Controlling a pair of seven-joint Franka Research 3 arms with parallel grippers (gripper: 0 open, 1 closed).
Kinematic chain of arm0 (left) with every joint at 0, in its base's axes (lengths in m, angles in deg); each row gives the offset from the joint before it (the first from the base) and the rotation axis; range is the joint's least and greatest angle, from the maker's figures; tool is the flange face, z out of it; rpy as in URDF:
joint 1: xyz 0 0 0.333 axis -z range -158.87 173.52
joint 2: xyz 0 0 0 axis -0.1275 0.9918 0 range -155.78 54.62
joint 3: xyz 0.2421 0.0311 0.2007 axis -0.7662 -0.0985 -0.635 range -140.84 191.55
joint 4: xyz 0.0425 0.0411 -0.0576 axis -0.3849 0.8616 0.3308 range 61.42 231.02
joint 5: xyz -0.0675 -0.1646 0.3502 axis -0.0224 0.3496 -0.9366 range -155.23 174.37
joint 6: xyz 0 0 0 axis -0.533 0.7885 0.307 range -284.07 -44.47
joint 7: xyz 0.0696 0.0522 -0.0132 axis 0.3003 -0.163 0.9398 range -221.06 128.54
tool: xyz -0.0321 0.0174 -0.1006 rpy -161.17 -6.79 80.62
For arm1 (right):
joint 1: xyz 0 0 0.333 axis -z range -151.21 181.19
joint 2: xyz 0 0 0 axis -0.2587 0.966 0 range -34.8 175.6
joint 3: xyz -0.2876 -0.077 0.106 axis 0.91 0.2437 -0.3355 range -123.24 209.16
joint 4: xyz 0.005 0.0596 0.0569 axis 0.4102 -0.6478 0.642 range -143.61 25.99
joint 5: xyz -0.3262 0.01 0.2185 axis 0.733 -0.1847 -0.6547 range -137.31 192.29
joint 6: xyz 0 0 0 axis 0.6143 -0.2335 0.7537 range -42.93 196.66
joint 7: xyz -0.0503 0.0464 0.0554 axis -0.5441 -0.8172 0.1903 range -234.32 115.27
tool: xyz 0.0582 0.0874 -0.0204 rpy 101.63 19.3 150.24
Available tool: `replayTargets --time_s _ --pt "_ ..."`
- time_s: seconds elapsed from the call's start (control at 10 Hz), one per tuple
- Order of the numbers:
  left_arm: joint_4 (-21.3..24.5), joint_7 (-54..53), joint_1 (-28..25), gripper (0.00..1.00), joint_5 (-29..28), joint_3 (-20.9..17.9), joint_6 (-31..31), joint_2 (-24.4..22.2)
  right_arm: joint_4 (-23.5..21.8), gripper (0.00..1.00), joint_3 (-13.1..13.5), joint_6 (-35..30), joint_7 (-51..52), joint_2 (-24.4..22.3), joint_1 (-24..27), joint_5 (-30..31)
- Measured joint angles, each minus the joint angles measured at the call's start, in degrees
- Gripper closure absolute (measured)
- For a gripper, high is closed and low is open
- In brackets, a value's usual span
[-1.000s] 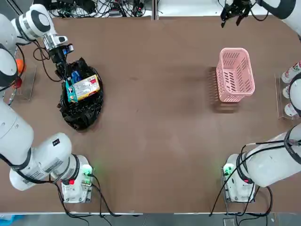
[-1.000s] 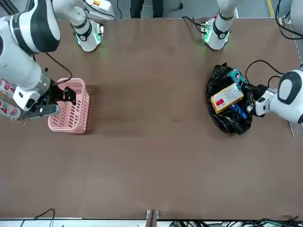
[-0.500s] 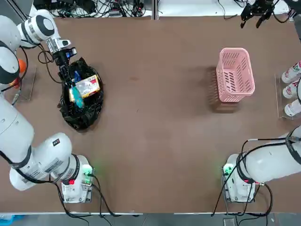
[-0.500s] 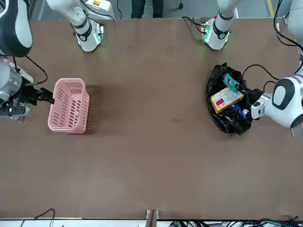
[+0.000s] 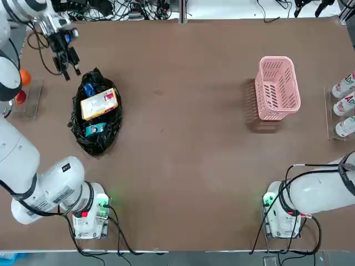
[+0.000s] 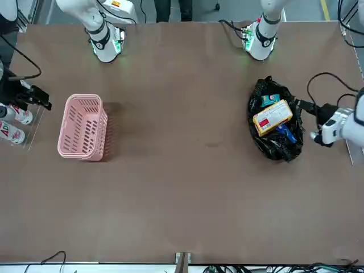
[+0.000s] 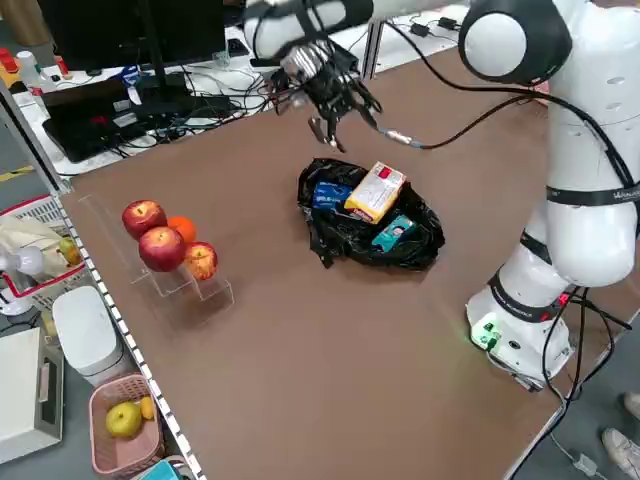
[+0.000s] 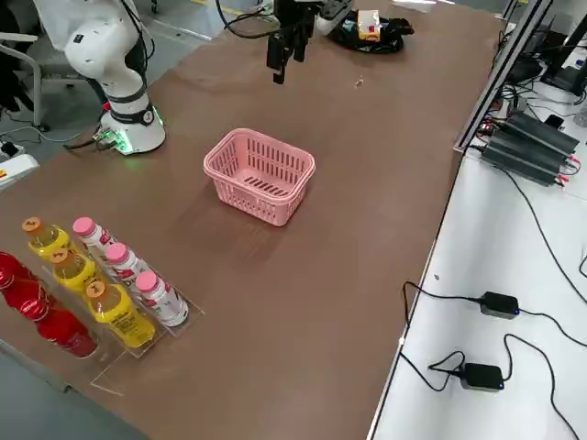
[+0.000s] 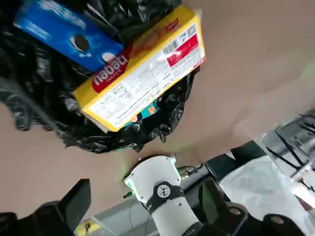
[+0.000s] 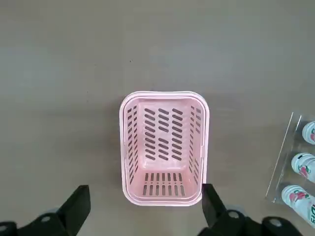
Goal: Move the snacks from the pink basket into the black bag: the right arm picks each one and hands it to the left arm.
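Pink basket upright, nothing inside; snacks lie in black bag.

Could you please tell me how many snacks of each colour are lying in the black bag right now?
Blue packet: 1
Yellow box: 1
Teal box: 1
Total in the black bag: 3
The pink basket holds 0.

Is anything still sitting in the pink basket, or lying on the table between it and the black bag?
No. The pink basket looks empty, and the table between it and the black bag is bare. All three snacks lie in the bag.
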State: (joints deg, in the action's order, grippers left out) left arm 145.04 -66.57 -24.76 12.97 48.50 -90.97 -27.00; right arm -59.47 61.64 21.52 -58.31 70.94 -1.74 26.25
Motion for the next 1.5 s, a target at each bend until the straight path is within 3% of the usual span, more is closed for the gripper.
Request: replayTargets --time_s 0.3,0.7,0.8,1.1,1.5 --pt "-6.86 4.52 -0.03 0.00 -0.01 -0.16 0.21 -3.40 1.06 0.00 -0.04 -0.94 -0.51 0.02 0.00 0.11" --pt "-8.21 14.50 1.23 0.00 -0.02 -0.43 -4.73 -9.46 3.77 0.00 -0.10 -1.78 -0.50 0.02 -0.01 0.14" --pt "-8.27 18.63 3.74 0.00 -0.02 -1.42 -6.66 -10.89 4.33 0.00 -0.13 -1.78 -0.29 0.03 -0.02 0.15" --pt "-8.53 26.71 16.54 0.00 -0.02 -9.37 -9.82 -16.07 6.47 0.00 -0.31 -2.53 0.09 0.03 -0.84 0.15" --pt "-8.57 29.76 21.95 0.00 -0.01 -11.27 -14.00 -20.84 6.89 0.00 -0.36 -4.09 0.10 0.04 0.23 0.25"
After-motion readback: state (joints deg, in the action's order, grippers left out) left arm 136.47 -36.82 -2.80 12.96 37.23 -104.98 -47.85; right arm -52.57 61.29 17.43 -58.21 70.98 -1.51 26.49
